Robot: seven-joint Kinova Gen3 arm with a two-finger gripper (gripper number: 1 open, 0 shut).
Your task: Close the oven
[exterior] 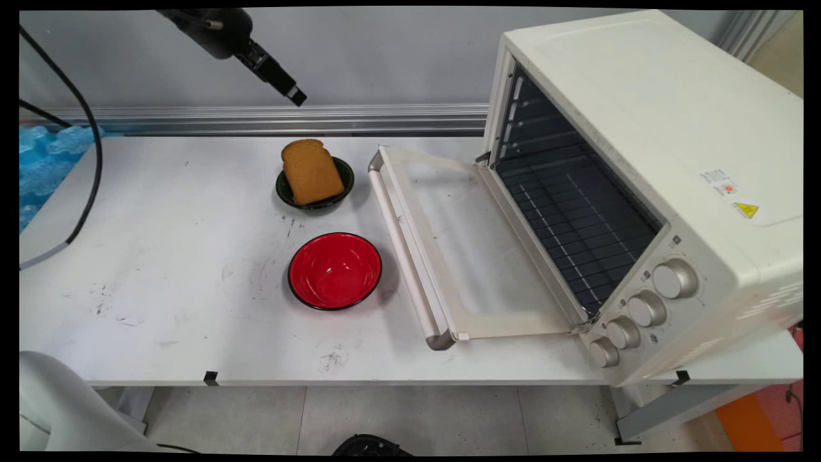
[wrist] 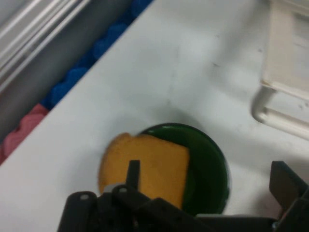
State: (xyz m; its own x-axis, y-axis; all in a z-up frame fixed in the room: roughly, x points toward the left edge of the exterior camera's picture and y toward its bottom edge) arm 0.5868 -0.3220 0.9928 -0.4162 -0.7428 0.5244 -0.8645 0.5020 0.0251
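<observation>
A slice of brown toast (exterior: 312,171) lies tilted in a small dark green bowl (exterior: 343,178) at the back middle of the white table. My gripper (exterior: 292,92) hangs high above and a little behind that bowl, clear of it. In the hand view the toast (wrist: 149,166) and the green bowl (wrist: 207,164) sit right below the gripper (wrist: 210,181), whose fingers (wrist: 285,181) stand open with nothing between them. An empty red bowl (exterior: 335,270) stands nearer the front edge.
A cream toaster oven (exterior: 648,160) fills the right side, its door (exterior: 442,247) folded down flat onto the table beside both bowls; a wire rack shows inside. Blue padding (exterior: 45,160) lies at the far left, a metal rail (exterior: 288,119) along the wall, and black cables (exterior: 90,167) hang left.
</observation>
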